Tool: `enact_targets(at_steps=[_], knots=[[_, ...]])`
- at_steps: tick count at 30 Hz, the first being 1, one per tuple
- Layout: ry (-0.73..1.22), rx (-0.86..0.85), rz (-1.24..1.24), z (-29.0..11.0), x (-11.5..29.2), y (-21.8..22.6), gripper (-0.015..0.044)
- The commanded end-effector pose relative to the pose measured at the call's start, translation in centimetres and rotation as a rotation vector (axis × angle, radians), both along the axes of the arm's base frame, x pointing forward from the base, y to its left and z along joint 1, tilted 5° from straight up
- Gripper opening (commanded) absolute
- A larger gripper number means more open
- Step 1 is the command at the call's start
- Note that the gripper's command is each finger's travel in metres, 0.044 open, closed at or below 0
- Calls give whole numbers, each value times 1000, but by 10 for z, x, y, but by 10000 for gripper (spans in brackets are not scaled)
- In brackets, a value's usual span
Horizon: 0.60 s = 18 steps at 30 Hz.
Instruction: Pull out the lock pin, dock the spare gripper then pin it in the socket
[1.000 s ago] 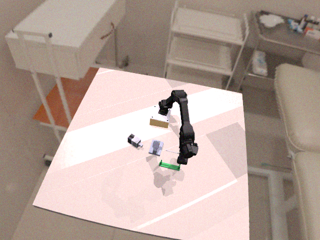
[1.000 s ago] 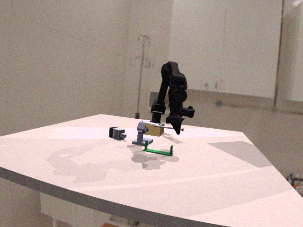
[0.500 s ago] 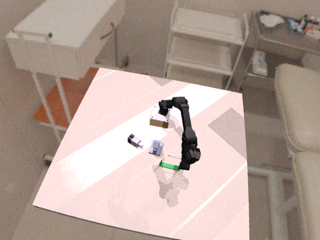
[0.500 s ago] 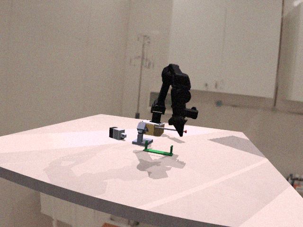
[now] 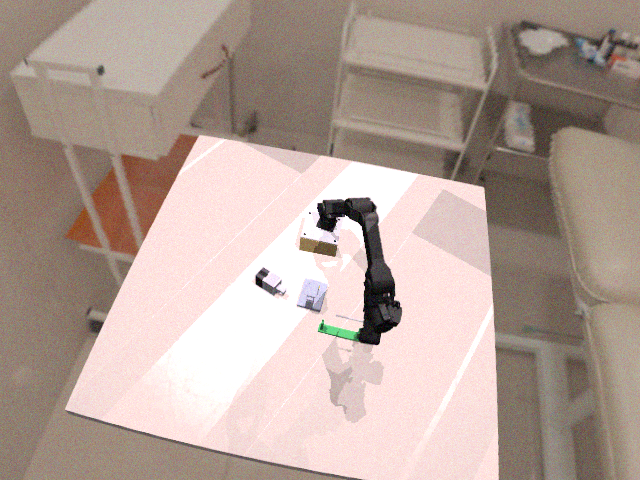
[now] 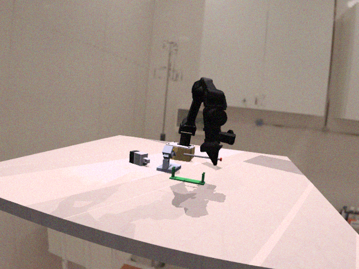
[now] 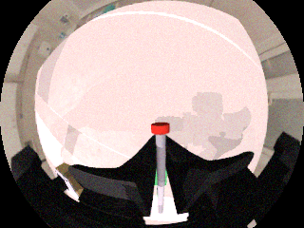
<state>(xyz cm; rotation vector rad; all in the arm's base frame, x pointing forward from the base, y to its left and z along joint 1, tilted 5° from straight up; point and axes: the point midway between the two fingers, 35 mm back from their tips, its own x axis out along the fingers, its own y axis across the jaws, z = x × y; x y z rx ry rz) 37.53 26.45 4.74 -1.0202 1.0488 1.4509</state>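
My gripper [image 5: 370,337] [image 6: 215,163] [image 7: 159,138] is shut on the lock pin [image 5: 349,317] [image 6: 199,156] [image 7: 161,154], a thin grey rod with a red head, near its head end. The pin is roughly level above the table, and its free end is clear of the mount. The mount [image 5: 305,305] [image 6: 166,164] is blue-grey, with a raised socket on a flat base. The spare gripper [image 5: 270,281] [image 6: 139,158], black and grey with a small spigot, lies on the table left of the mount, apart from it.
A green bracket [image 5: 338,332] [image 6: 187,180] with an upright at each end stands nearer the front than the mount; in the top view my gripper covers its right end. A brass-sided box with a white top [image 5: 317,245] [image 6: 183,153] stands at the arm's base, behind the mount.
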Motion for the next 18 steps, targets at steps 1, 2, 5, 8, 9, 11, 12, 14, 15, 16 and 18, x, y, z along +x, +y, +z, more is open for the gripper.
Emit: enact_targets(at_steps=[1,2,5,8,9,11,12,14,15,16,18], knots=[[1,0,-5,-7,0,1,0],[1,0,-5,-8,0,1,0],[1,0,-5,-13,0,1,0],[1,0,-5,-17,0,1,0],[1,0,-5,-19,0,2,0],[1,0,-5,-22,-1,2,0],[1,0,-5,-23,-1,2,0],[1,0,-5,-26,-1,2,0],[1,0,-5,-28,-1,2,0],[1,0,-5,-29,-1,2,0],[1,0,-5,-32,-1,2,0]])
